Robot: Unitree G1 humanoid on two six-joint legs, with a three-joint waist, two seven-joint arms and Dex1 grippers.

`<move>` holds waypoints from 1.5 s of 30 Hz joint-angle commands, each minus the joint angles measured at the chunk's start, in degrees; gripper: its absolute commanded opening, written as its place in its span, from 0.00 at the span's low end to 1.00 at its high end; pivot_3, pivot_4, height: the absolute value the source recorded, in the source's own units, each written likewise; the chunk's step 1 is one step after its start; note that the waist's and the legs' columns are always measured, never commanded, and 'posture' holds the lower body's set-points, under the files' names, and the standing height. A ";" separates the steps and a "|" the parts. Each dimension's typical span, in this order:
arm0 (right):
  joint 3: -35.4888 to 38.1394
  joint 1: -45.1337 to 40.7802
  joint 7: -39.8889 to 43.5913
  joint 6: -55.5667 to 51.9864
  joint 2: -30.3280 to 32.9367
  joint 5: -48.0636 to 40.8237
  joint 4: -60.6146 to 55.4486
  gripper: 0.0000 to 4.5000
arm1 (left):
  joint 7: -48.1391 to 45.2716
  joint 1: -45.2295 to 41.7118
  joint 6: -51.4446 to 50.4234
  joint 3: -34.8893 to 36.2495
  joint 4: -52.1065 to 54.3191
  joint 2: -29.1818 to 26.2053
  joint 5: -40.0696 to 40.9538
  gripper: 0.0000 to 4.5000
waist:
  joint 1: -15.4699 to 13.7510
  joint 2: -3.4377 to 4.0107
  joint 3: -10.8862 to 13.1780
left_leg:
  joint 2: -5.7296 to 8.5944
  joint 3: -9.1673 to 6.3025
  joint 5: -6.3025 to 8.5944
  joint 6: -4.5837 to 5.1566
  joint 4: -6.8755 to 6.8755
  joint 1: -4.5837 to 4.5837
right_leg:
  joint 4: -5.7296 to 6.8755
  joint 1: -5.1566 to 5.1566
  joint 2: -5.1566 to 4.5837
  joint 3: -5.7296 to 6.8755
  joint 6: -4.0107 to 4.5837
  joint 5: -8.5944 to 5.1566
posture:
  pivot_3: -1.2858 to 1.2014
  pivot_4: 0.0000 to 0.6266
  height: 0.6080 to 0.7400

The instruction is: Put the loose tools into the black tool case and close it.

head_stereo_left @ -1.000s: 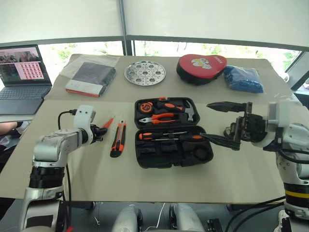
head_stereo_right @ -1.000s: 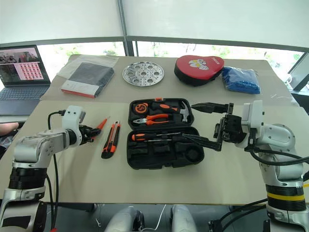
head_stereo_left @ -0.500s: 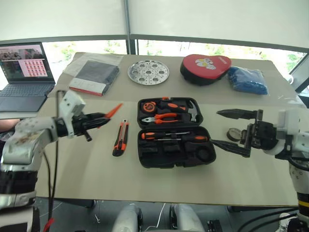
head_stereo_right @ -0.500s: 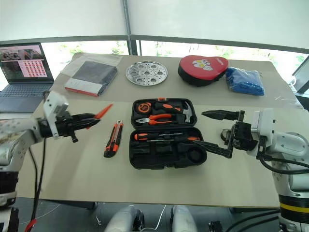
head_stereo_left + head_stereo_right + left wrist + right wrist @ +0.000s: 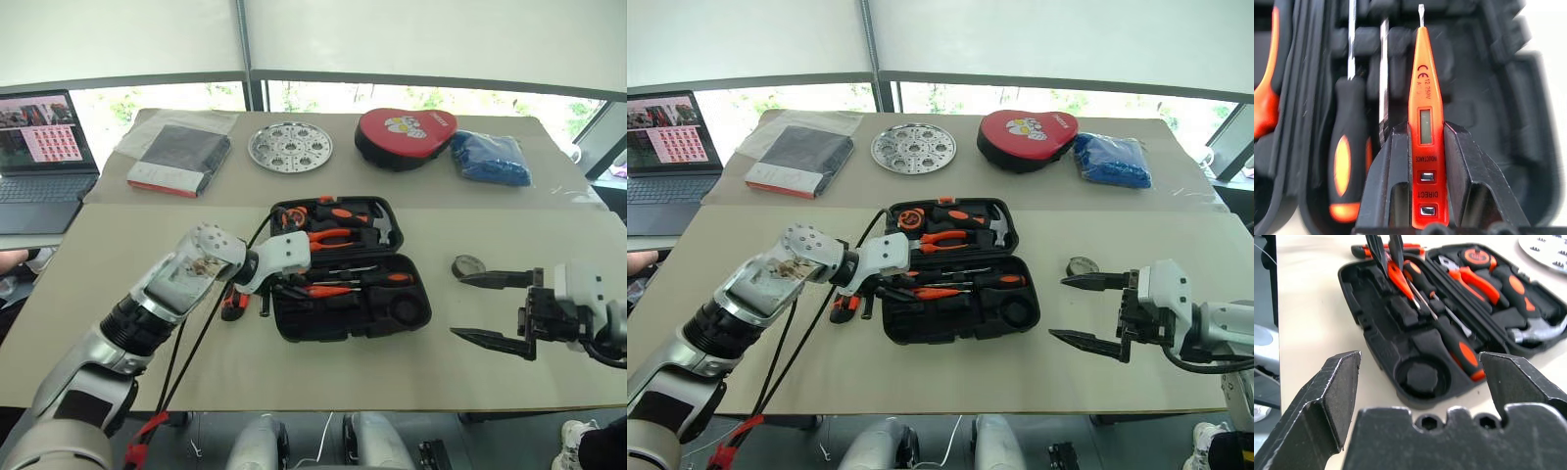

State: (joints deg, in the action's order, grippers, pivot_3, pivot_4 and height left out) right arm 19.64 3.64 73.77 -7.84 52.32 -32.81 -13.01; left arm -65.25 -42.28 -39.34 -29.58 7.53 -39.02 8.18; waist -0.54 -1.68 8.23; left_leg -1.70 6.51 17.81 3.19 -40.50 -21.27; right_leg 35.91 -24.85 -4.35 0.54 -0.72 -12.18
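Observation:
The black tool case (image 5: 294, 328) lies open in the middle of the table. My left gripper (image 5: 1426, 128) is shut on the slim orange tester pen (image 5: 1425, 88) and holds it over the case's near half, tip toward the recesses. Two screwdrivers (image 5: 1459, 345) lie in that half, next to the pen. The utility knife (image 5: 839, 307) is on the table left of the case, partly hidden by my left arm. A small roll of black tape (image 5: 468, 265) sits on the table right of the case. Nearer than the roll, my right gripper (image 5: 458, 306) stands open and empty.
Pliers (image 5: 333, 237), a hammer and a tape measure fill the case's far half. At the back are a laptop (image 5: 39, 147), a wrapped dark book (image 5: 181, 157), a round metal plate (image 5: 290, 147), a red-topped pouch (image 5: 404, 135) and a blue bag (image 5: 490, 157).
My left gripper carried the tester pen rightward from beside the knife to over the case and rolled its wrist. The right gripper drew back from the case, toward the table's front right.

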 commanded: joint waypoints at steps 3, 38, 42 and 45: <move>2.82 0.60 -1.21 -0.41 -0.32 -1.93 -3.50 1.00 | 1.44 -2.07 -2.19 -0.20 -0.79 2.35 -2.13 0.11 | -0.33 0.00 0.00 | -0.02 0.00 0.04 0.07 -0.16 -0.07 | 0.00 0.01 -0.02 0.03 -0.03 -0.01 | 0.52 0.24 1.00; 1.58 -1.40 -4.81 -6.16 -1.89 -6.07 -8.53 1.00 | 1.44 -1.22 -5.73 10.07 4.57 7.86 5.98 0.70 | -0.20 0.00 0.00 | -0.03 -0.12 0.09 0.15 -0.33 0.14 | -0.02 0.38 -0.07 0.11 -0.09 -0.01 | 0.52 0.24 1.00; 1.22 -1.80 -5.73 -6.09 -3.07 -5.95 -8.32 1.00 | 0.61 3.42 4.99 12.27 -1.72 8.67 6.26 0.48 | -0.06 0.00 0.00 | -0.03 -0.12 0.07 0.13 -0.33 0.16 | -0.01 0.39 -0.05 0.11 -0.08 -0.01 | 0.52 0.24 1.00; 1.00 -2.15 -6.05 -5.51 -3.87 -5.48 -8.02 1.00 | 0.87 5.97 7.78 14.66 -4.78 10.78 8.37 0.26 | -0.15 0.00 0.00 | -0.04 -0.12 0.06 0.10 -0.33 0.15 | -0.01 0.38 -0.06 0.13 -0.08 -0.01 | 0.52 0.24 1.00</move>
State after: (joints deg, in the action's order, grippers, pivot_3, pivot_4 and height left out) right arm 19.49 2.49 68.19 -14.12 48.69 -37.30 -20.42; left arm -64.51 -36.04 -34.44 -17.56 3.03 -29.28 14.70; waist -0.70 -1.68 8.23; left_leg -1.74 6.38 17.87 3.29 -40.85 -21.15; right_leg 35.90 -24.48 -4.43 0.68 -0.79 -12.18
